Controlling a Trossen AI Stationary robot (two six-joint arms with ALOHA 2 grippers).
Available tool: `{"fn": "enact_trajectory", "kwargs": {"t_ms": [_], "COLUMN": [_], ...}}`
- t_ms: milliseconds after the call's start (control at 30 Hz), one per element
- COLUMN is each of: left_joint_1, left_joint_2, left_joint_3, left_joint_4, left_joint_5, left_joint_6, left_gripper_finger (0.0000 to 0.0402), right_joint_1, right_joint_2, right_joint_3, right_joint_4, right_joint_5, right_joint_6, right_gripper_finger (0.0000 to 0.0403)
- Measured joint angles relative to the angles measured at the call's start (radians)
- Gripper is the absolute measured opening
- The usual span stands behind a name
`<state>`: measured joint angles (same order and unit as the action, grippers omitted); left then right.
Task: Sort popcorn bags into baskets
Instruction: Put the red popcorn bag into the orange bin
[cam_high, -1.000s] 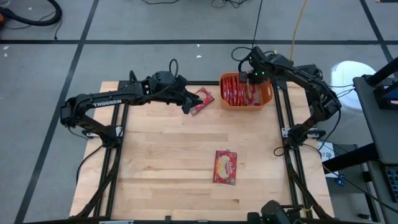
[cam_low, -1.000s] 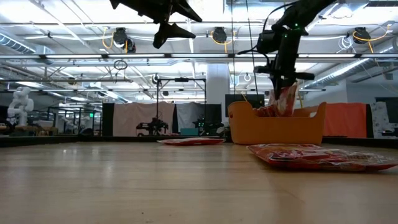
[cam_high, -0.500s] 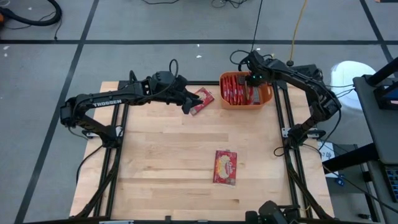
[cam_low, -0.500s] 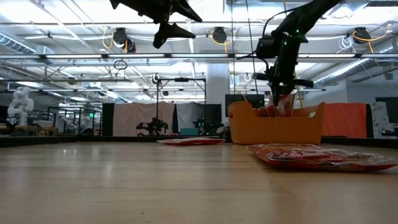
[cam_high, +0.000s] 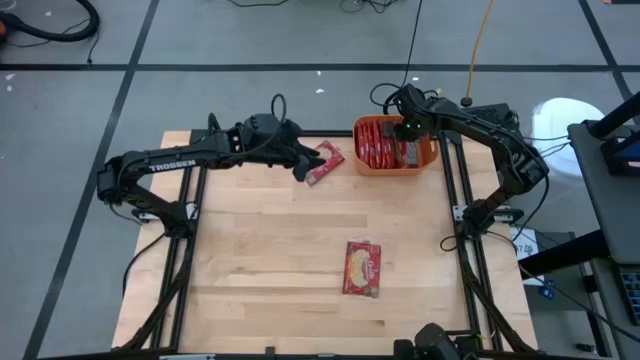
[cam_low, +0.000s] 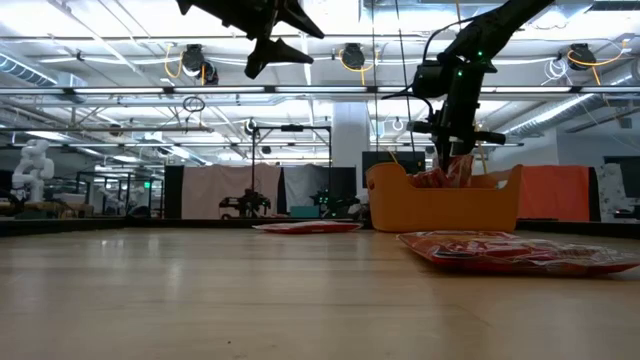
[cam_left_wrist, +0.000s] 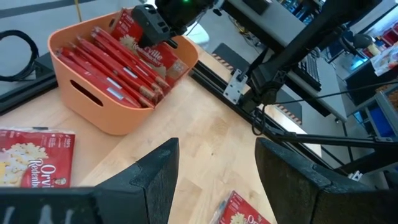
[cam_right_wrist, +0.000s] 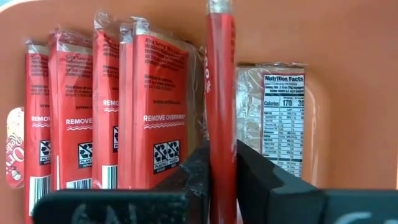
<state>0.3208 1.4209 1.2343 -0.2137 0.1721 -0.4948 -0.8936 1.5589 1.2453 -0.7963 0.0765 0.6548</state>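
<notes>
An orange basket (cam_high: 395, 168) stands at the table's far right, with several red popcorn bags (cam_right_wrist: 149, 106) on edge inside it. My right gripper (cam_high: 408, 130) reaches down into it, shut on one more popcorn bag (cam_right_wrist: 221, 81). One popcorn bag (cam_high: 324, 160) lies flat left of the basket. Another popcorn bag (cam_high: 363, 268) lies flat near the table's middle front. My left gripper (cam_high: 300, 165) hangs open above the far bag's left side, high over the table (cam_low: 268, 45), touching nothing. My right gripper pinches the bag's upper end (cam_right_wrist: 221, 155) between its two fingers, one on each flat face. The fingers come steeply from above. The bag hangs edge-on below them inside the basket, between the upright row and a bag (cam_right_wrist: 280, 118) by the wall.
Black frame rails (cam_high: 455, 200) run along the table's left and right sides. The wood between the two loose bags lies bare. Cables hang behind the basket at the far edge.
My right gripper has sunk toward the basket with its bag. The bag stood well above the rim before. Now it is mostly down among the other bags. My left arm has kept still.
</notes>
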Motion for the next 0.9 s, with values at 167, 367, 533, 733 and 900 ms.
{"fn": "enact_trajectory", "kwargs": {"t_ms": [167, 367, 533, 733, 900], "left_joint_1": [0.007, 0.012, 0.012, 0.012, 0.012], "left_joint_2": [0.0, 0.0, 0.0, 0.0, 0.0], "left_joint_3": [0.0, 0.0, 0.0, 0.0, 0.0], "left_joint_4": [0.0, 0.0, 0.0, 0.0, 0.0], "left_joint_5": [-0.001, -0.001, -0.001, -0.001, -0.001], "left_joint_6": [0.004, 0.007, 0.007, 0.008, 0.017], "left_gripper_finger": [0.0214, 0.0214, 0.0214, 0.0214, 0.0214], "right_joint_1": [0.0, 0.0, -0.001, 0.001, 0.005], "right_joint_2": [0.0, 0.0, 0.0, 0.0, 0.0], "right_joint_3": [0.0, 0.0, 0.0, 0.0, 0.0], "right_joint_4": [0.004, 0.007, 0.024, 0.03, 0.038], "right_joint_5": [0.0, -0.023, -0.053, -0.08, -0.08], "right_joint_6": [-0.002, -0.009, -0.016, -0.027, -0.034], "right_gripper_finger": [0.0071, 0.0091, 0.0095, 0.0079, 0.0049]}}
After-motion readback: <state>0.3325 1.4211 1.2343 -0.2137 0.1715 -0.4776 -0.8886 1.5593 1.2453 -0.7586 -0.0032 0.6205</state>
